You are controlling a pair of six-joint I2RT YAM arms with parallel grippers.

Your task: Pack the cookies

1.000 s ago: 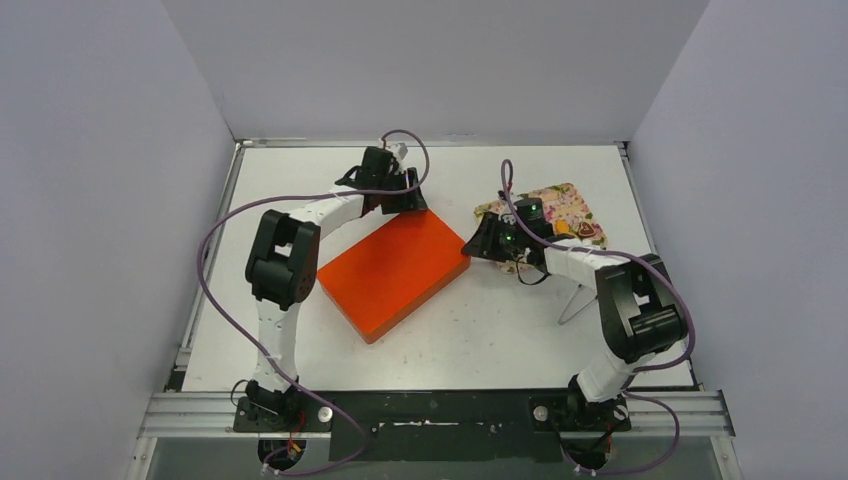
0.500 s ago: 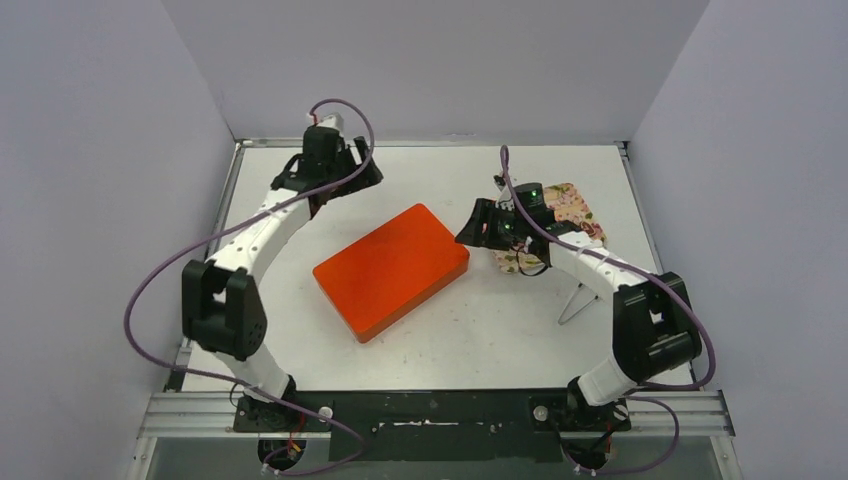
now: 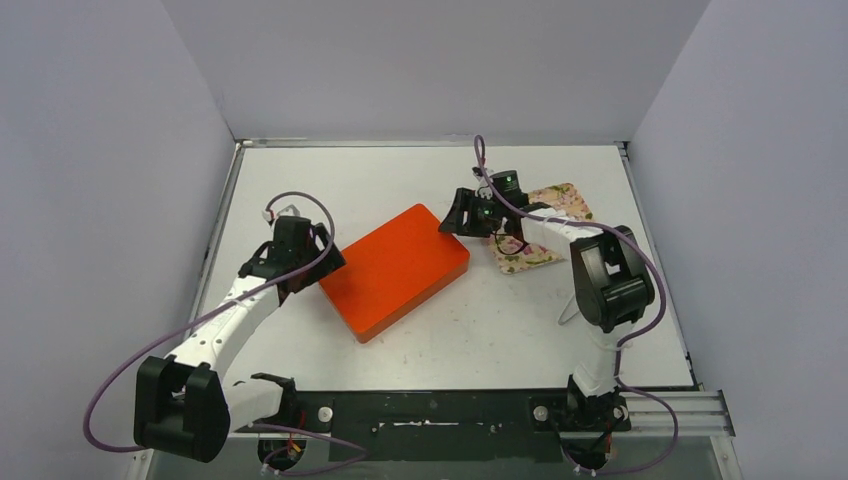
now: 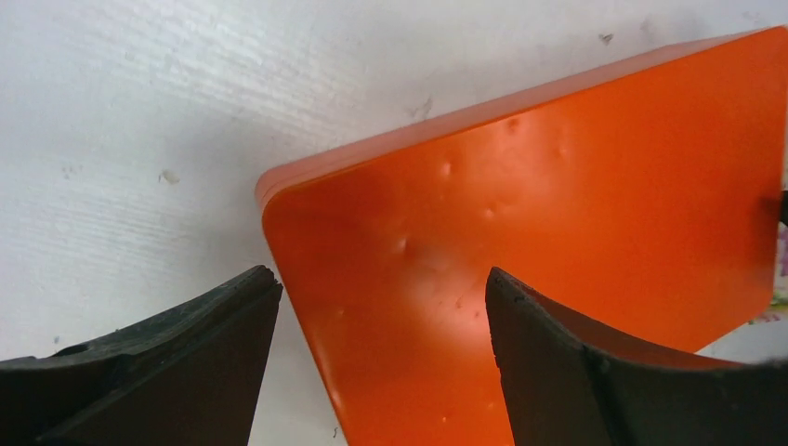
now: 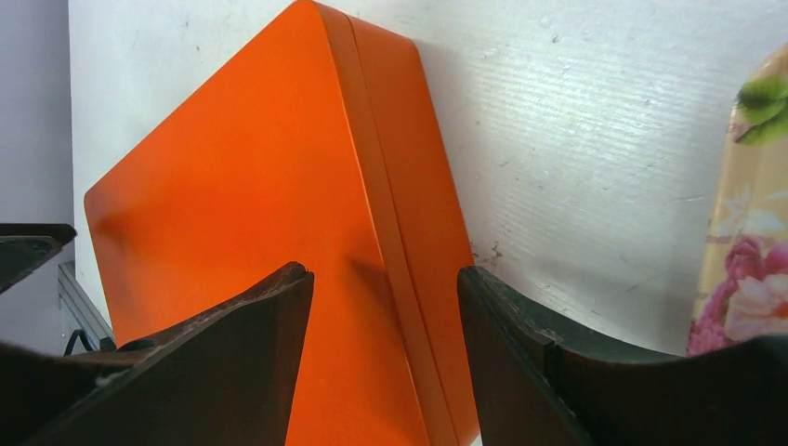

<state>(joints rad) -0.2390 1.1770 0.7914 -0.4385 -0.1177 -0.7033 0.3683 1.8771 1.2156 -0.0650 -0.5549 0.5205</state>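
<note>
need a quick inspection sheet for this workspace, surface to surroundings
surface: white table, scuffed and specked
job's things: cookies not visible; orange box closed, flat mid-table; floral tray right rear, partly under the right arm
clutter: thin grey wire shape beside the right arm, unclear what
grippers: left gripper open at the box's left corner; right gripper open at its far corner; neither holds anything
cables: purple cables loop off both arms, no snag seen
surroundings: plain pale walls on three sides; black rail at near edge

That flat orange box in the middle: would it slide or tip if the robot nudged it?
Probably slide, not tip: the orange box lies flat and low on the table. It looks glossy and stiff, so it is likely slippery to pinch.
</note>
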